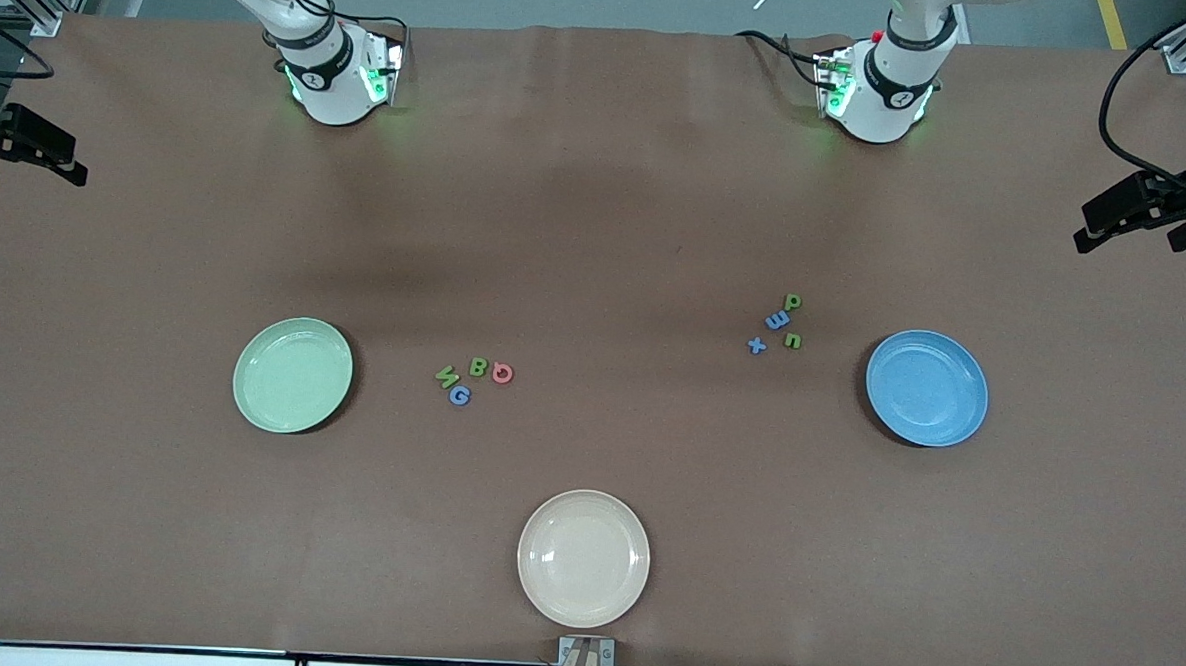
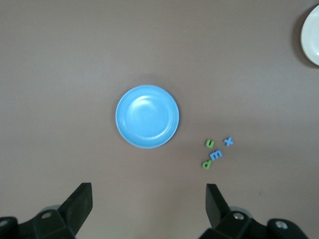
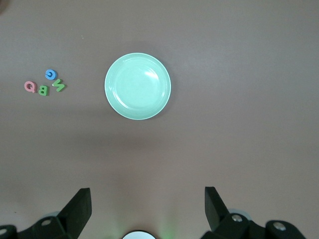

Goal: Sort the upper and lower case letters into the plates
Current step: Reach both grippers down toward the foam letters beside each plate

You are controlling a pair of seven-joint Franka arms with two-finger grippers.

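At the right arm's end of the table we find the pale green plate [image 1: 292, 374], nothing in it. Next come four capitals in a cluster: a green N [image 1: 446, 375], a blue G [image 1: 459, 395], a green B [image 1: 477, 367] and a pink Q [image 1: 502, 373]. The cream plate [image 1: 583, 558] lies nearest the front camera. Then the small letters: a blue x [image 1: 757, 345], a blue m [image 1: 777, 320], a green p [image 1: 793, 302] and a green n [image 1: 793, 340], near the sky blue plate [image 1: 927, 388] (also bare). We see the right gripper [image 3: 147, 211] high over the green plate and the left gripper [image 2: 148, 209] over the blue one, the right one waiting and the left one moving, fingers wide apart.
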